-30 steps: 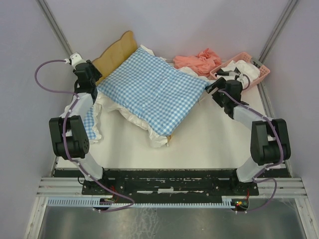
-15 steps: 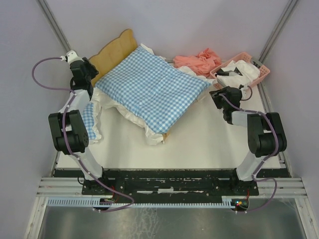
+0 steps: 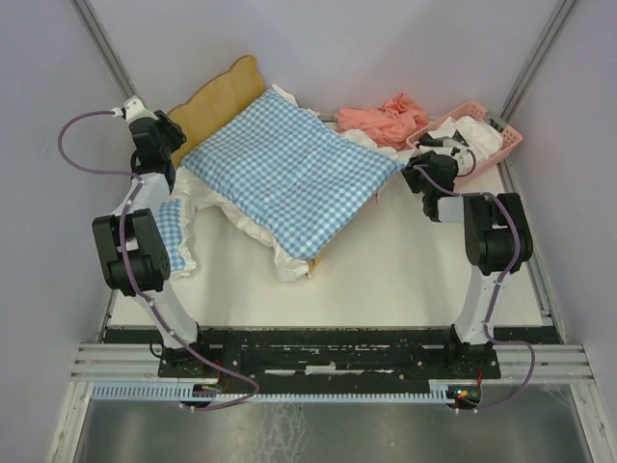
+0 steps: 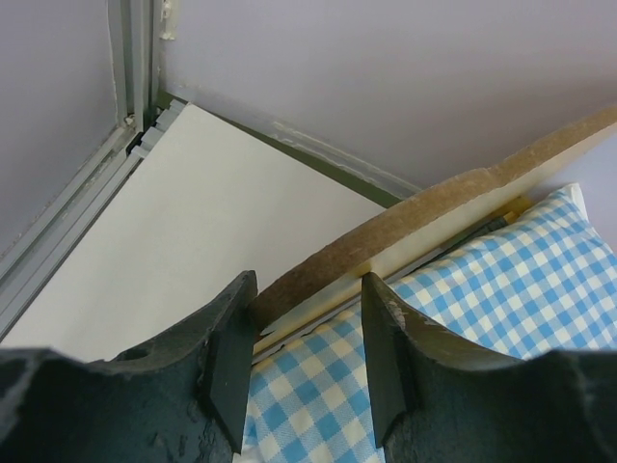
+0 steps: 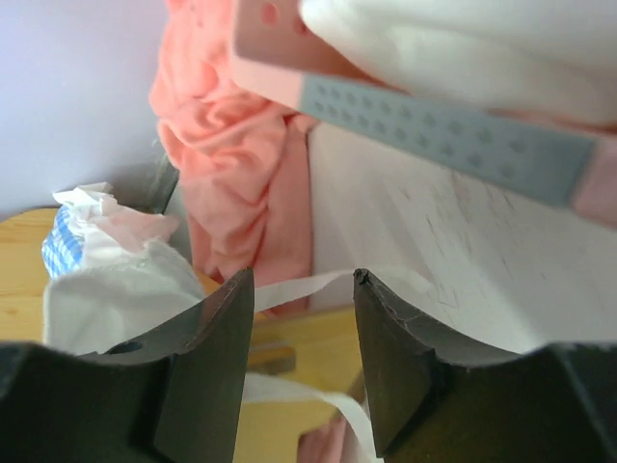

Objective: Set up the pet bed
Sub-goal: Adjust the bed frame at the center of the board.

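Progress: checked cushion (image 3: 289, 169) lay on pet bed (image 3: 217, 96), askew and overhanging; squaring up judged outstanding.
Pet bed: sat at rear of bench (image 3: 405, 260).
Left claw (image 4: 308, 285): closed on headboard's edge.
Right claw (image 5: 301, 275): apart; grip unclear.

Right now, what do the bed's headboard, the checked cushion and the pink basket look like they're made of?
The pet bed's headboard looks like light, matte wood or pressed board: flat, tan, with a cut wavy edge. The checked cushion is soft woven fabric, perhaps cotton, puffy with a white frill. The pink basket seems moulded plastic, smooth with rows of holes.
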Robot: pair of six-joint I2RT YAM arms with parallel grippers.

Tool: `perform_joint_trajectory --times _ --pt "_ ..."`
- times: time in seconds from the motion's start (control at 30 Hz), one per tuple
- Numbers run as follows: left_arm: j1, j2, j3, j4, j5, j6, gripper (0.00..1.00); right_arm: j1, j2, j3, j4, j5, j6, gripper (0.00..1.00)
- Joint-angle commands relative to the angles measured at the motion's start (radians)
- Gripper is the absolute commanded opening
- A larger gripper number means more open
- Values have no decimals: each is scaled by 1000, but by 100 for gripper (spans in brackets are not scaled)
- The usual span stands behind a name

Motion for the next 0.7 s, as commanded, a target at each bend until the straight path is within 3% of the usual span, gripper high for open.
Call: perform_joint_trajectory --times 0.0,0.2,0.47,0.67 --pt "31 64 40 50 25 -71 42 2 36 98 57 1 -71 53" --pt "65 111 77 75 102 -78 41 22 106 178 34 -93 -133 53" --pt "65 154 50 236 252 -90 35 64 183 202 79 -274 -180 49" --pt "42 165 34 317 342 -110 33 84 101 89 68 -332 -261 47"
